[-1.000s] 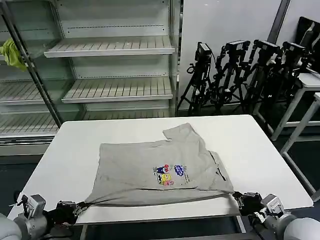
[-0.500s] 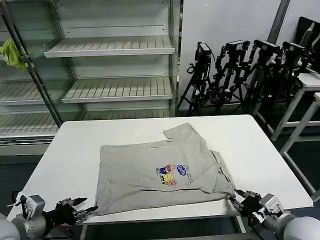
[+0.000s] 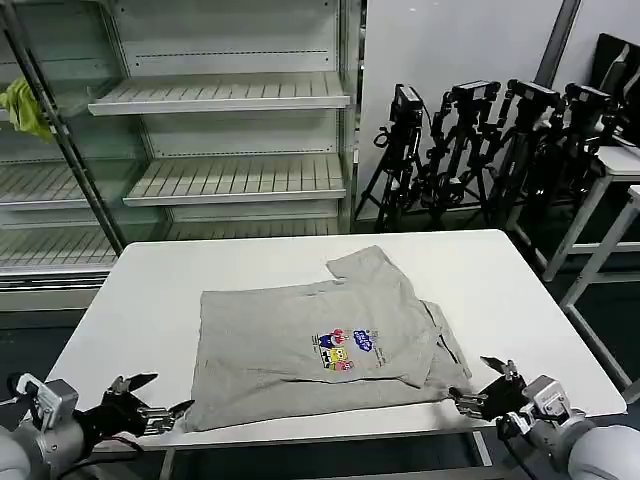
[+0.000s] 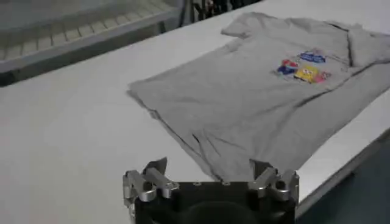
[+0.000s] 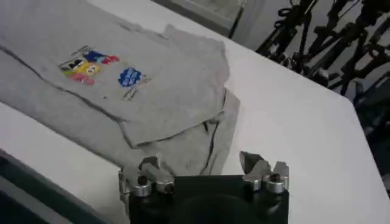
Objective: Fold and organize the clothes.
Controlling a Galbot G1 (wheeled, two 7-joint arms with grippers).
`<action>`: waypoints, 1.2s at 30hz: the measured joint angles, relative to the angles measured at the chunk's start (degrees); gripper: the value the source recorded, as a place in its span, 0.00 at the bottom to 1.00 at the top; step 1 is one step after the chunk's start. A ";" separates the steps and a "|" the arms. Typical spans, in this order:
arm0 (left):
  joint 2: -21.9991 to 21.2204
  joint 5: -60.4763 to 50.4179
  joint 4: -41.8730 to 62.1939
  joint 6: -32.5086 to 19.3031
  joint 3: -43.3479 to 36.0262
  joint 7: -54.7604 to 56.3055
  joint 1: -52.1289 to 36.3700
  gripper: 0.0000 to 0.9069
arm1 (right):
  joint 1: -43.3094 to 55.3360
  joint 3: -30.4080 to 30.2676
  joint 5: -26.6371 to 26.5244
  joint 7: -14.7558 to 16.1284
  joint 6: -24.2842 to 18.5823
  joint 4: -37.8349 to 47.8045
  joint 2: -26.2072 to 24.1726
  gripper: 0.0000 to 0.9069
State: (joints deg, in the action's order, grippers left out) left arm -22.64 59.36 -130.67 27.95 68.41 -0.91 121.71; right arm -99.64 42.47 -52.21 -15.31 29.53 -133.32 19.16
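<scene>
Flat on the white table (image 3: 150,300), the grey T-shirt (image 3: 310,345) is seen partly folded, print up. Both grippers are held open and empty off its near corners: the left gripper (image 3: 150,400) and the right gripper (image 3: 483,385).

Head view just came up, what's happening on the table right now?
A light grey short-sleeved T-shirt with a cartoon chest print lies partly folded on the white table. Both arms sit at the near edge: the left pincer is open off the shirt's near left corner, the right pincer open off its near right corner. Neither holds fabric; the near hem lies flat on the table.
</scene>
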 measured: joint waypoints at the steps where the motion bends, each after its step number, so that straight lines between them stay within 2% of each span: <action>1: -0.27 0.12 0.09 -0.04 -0.34 -0.01 -0.94 1.00 | 0.26 0.19 0.00 0.04 -0.13 0.04 0.33 1.00; 7: -1.69 0.50 1.66 -0.91 -4.09 0.19 -9.02 1.00 | 4.19 -0.47 0.67 0.61 -1.45 1.70 2.84 1.00; 13: -3.67 0.77 4.59 -2.45 -9.22 -0.41 -18.26 1.00 | 13.49 -5.48 3.05 2.61 -3.53 6.24 7.20 1.00; 18: -5.01 0.57 7.99 -3.81 -13.96 -0.60 -25.20 1.00 | 24.16 -12.64 4.54 4.30 -5.53 12.20 12.00 1.00; 27: -6.76 -1.03 15.97 -6.47 -25.19 -0.83 -39.87 1.00 | 43.84 -26.87 7.39 5.54 -9.51 24.54 20.52 1.00; 36: -8.76 -3.26 23.35 -8.06 -35.82 -0.17 -52.34 1.00 | 59.52 -38.93 9.73 5.26 -13.01 37.17 29.09 1.00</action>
State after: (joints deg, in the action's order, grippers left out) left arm -31.40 56.10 -107.33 19.90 32.59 -1.08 69.37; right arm -40.12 3.54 -42.48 -10.05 16.52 -96.15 48.25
